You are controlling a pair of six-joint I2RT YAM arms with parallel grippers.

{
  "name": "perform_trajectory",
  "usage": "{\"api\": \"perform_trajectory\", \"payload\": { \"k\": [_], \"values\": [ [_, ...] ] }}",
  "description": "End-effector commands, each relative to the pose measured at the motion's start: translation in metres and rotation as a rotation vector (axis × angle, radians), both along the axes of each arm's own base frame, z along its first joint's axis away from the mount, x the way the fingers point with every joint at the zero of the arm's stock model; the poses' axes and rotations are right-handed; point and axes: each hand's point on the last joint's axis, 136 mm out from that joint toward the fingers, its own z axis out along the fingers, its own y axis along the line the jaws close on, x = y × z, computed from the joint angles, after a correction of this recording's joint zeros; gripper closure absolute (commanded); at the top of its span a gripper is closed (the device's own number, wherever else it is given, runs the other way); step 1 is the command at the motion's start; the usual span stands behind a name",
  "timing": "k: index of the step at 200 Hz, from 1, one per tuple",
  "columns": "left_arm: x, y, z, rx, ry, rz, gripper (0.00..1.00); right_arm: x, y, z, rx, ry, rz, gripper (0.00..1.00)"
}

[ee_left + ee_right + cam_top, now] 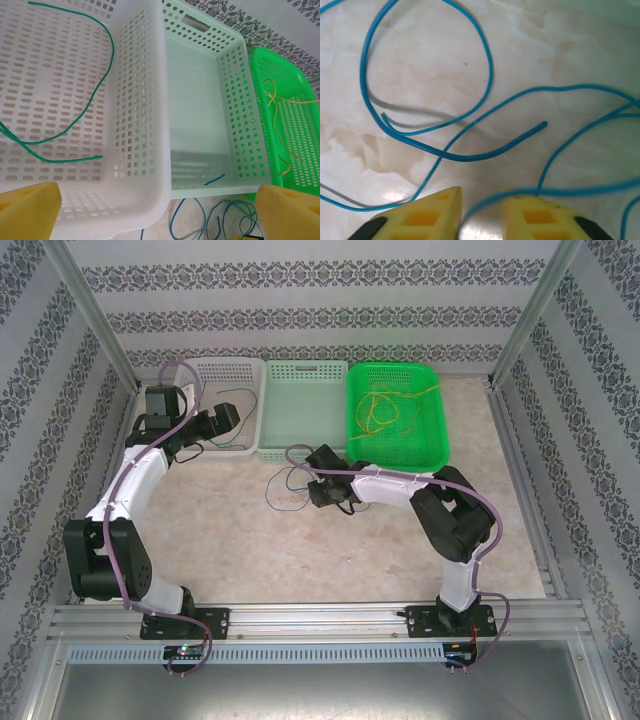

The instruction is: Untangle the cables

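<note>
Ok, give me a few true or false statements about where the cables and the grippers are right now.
1. The yellow cables lie in the green basket. True.
2. The dark green cable lies in the mint basket. False: it lies in the white basket.
3. The blue cables lie on the table. True.
4. The left gripper is shut. False: its jaws stand wide open, above the white basket's near rim.
5. The right gripper is over the green basket. False: it is down over the table, at the blue cables.
</note>
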Motion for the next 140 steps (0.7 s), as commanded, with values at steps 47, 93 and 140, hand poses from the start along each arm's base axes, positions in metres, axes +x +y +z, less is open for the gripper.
{"api": "perform_trajectory", "payload": {
  "k": [47, 93, 140],
  "values": [
    [-0.006, -0.006, 0.012, -0.024, -0.047, -0.017, 0.0, -0.016, 0.013, 0.059, 0.104, -0.074, 0.075, 1.0],
    [-0.011, -0.019, 0.005, -0.052, -0.035, -0.062, 0.0, -0.046, 0.033, 0.152, 0.374, -0.082, 0.247, 1.0],
    [-0.016, -0.05, 0.017, -0.061, -0.093, -0.179, 0.0, -0.057, 0.037, 0.243, 0.637, -0.106, 0.361, 1.0]
  ]
}}
